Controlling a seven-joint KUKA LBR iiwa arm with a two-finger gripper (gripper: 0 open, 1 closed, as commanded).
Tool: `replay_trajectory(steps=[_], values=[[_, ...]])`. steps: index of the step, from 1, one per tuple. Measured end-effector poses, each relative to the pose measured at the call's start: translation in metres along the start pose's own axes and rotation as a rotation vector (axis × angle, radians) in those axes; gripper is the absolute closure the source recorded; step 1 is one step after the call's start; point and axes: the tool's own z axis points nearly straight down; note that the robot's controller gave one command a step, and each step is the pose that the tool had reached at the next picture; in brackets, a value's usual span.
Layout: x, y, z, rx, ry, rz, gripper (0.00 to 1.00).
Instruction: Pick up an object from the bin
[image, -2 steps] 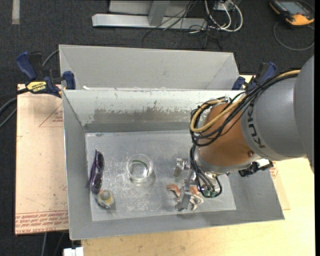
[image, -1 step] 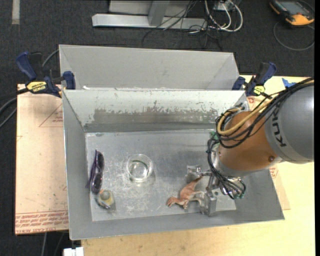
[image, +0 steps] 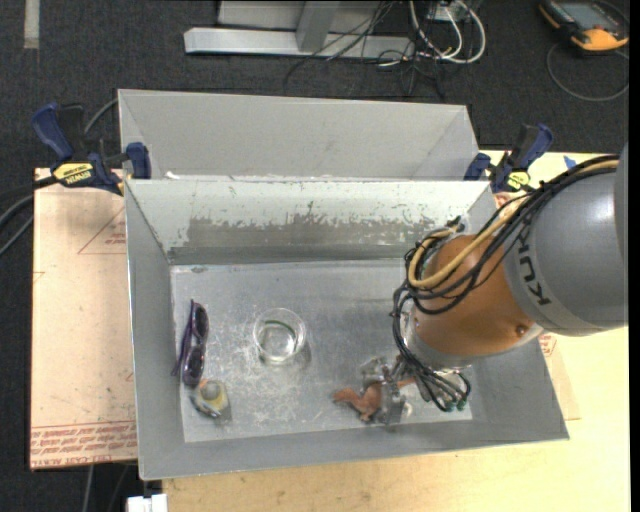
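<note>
Gripper (image: 385, 398) low on bin (image: 150, 330) floor; open or closed, cannot tell. Small reddish-brown object (image: 352, 397) just beside it, on side away from arm. Nothing seen lifted: grasp and lift judged not yet done. Clear cup (image: 278, 338), purple sunglasses (image: 193, 340) farther off, same side.

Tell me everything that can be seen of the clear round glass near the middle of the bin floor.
The glass is small, round and clear; it may be glass or clear plastic. It stands upright with its mouth up, so its rim shows as a ring and the grey floor shows through it. It looks empty. It stands on the floor of the bin, a little left of the middle. Nothing touches it; the purple sunglasses lie apart on its left.
</note>
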Motion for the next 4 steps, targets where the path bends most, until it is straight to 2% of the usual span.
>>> replay_trajectory(steps=[1, 2, 3, 4], values=[[0.0, 0.0, 0.0, 0.0, 0.0, 0.001, 1.0], [-0.01, 0.007, -0.115, -0.001, -0.002, 0.011, 1.0], [-0.01, 0.007, -0.115, -0.001, -0.002, 0.012, 1.0], [-0.028, -0.021, -0.257, -0.001, -0.006, 0.007, 1.0]])
